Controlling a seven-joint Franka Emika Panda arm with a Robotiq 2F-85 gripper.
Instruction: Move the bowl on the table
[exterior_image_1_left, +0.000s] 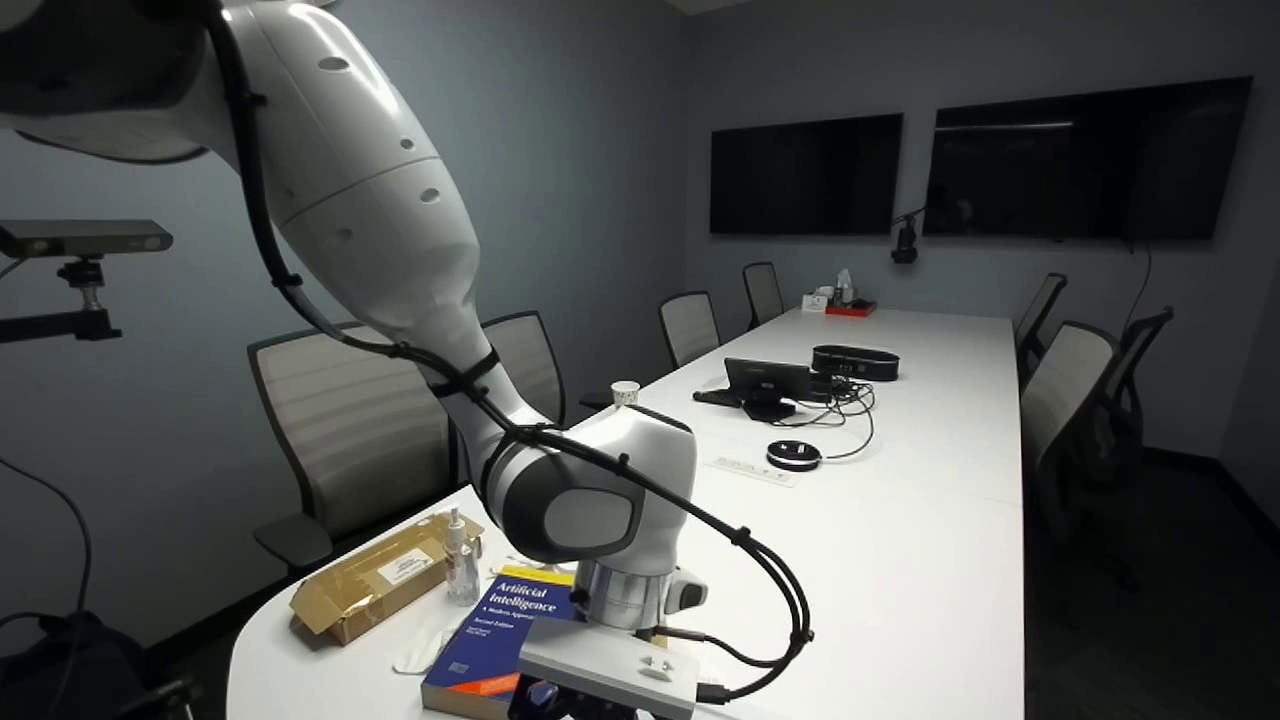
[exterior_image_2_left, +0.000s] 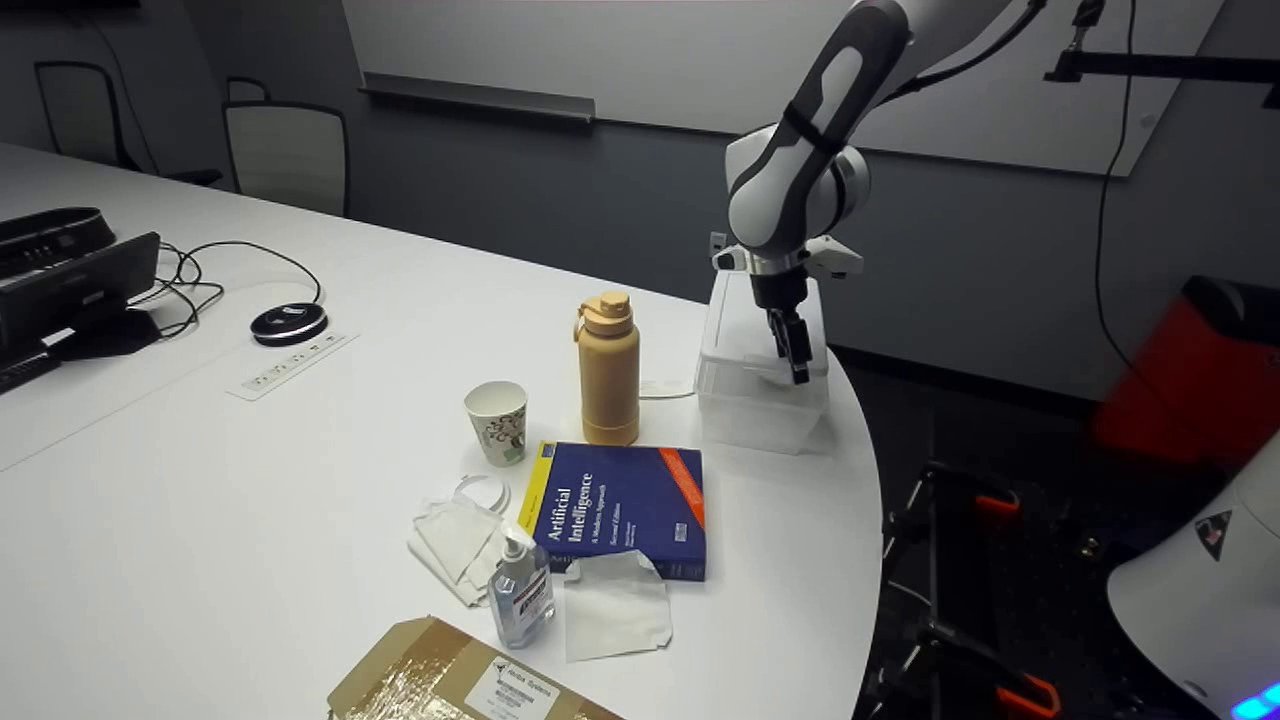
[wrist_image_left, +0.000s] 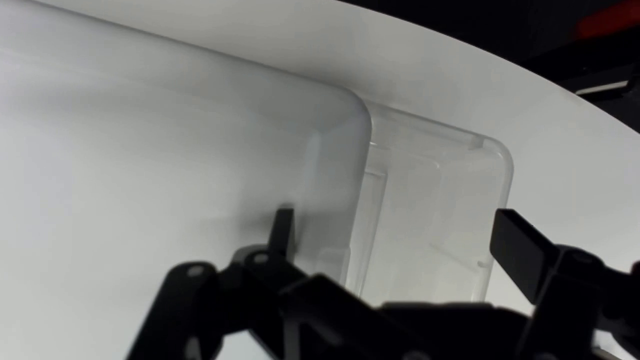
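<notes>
Two fingers (wrist_image_left: 522, 255) of the tool (wrist_image_left: 392, 215) stand wide apart, one over the lid (wrist_image_left: 150, 150), one by the end of the box (exterior_image_2_left: 750, 415). No bowl shows; the box, near the edge of the table (exterior_image_2_left: 790, 570), may be meant. Closing off-centre could drag the loose-looking lid or tip the box. The bottle (exterior_image_2_left: 610, 390) nearby could block a slide inward, likewise the book (exterior_image_2_left: 620, 505).

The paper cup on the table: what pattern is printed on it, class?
The paper cup is white with dark swirls, clearest in an exterior view.
</notes>
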